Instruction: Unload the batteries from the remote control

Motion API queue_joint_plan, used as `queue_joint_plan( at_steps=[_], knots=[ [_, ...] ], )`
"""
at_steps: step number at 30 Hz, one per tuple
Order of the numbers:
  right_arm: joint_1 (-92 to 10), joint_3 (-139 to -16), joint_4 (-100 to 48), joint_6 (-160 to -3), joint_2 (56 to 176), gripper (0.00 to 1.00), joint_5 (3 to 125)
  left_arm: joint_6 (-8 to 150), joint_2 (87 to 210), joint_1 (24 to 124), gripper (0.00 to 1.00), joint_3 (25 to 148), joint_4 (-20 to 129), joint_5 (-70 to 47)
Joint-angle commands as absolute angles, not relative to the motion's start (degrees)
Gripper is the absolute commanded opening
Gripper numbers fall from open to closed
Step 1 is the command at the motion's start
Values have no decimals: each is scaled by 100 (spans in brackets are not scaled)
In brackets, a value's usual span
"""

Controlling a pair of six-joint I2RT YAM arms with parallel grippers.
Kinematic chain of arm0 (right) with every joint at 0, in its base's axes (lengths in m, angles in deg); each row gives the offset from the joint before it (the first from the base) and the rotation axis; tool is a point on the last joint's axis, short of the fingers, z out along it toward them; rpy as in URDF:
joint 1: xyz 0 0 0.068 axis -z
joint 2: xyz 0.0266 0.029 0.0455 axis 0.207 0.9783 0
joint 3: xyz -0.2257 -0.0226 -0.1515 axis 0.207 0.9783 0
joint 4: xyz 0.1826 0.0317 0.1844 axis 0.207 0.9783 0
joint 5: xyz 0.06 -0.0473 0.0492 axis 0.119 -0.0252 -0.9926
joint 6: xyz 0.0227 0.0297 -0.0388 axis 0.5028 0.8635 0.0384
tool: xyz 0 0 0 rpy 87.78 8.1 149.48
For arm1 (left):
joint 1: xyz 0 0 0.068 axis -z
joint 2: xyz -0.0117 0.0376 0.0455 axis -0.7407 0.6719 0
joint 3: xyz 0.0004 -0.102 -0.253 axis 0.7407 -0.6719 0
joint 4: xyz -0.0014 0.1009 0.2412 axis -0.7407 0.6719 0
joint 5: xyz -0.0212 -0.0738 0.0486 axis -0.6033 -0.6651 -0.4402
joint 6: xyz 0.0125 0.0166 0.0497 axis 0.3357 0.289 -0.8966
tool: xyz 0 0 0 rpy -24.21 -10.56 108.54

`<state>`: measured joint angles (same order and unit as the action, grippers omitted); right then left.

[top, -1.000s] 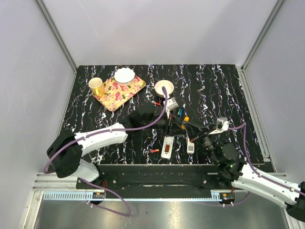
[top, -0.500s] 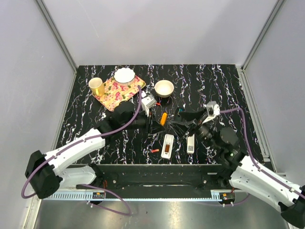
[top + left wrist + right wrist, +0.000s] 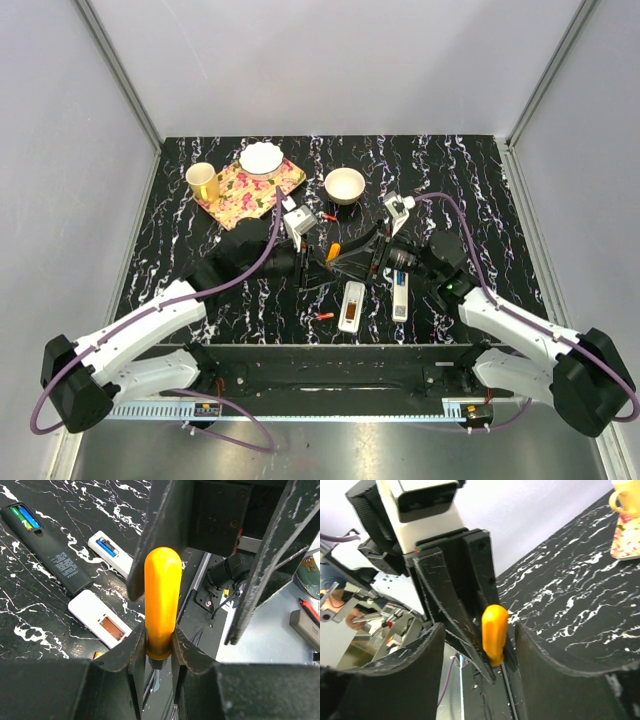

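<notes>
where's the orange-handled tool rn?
Top view, mid-table: the orange-handled tool is clamped in the left gripper, just beyond the larger white remote, with the right gripper open either side of it.

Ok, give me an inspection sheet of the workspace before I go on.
Surface: black marbled table.
Job's things: black remote holds green and blue batteries; white remote holds a blue one; second white remote has an empty bay; red battery lies loose on the table.
Clutter: cup beside tray, plate at the tray's far corner, bowl.
Grippers: left gripper shut on orange tool; right gripper open around it.
Cables: purple cable along each arm.
Surroundings: white walls, metal frame.
</notes>
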<state>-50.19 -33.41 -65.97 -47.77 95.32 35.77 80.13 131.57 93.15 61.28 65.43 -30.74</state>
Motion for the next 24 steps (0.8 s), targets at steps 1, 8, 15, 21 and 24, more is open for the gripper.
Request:
queue_joint_plan(
  at_steps=[1, 8, 15, 21, 24],
  knots=[
    [-4983, -3610, -7482, -4265, 9594, 59, 3205, 7916, 13188, 9288, 0, 6369, 6463, -3125],
    [-4992, -3627, -7140, -4221, 9646, 41, 3557, 7968, 13311, 9288, 0, 6422, 6357, -3177],
    [-4992, -3680, -6956, -4141, 9848, 48, 3646, 7977, 13355, 9288, 0, 6484, 6348, -3177],
    [-5000, -3689, -7069, -4124, 9945, 47, 3470, 7969, 13452, 9288, 0, 6563, 6348, -3230],
    [-5000, -3680, -7105, -4089, 9980, 33, 3443, 7960, 13444, 9288, 0, 6563, 6348, -3169]
  ],
)
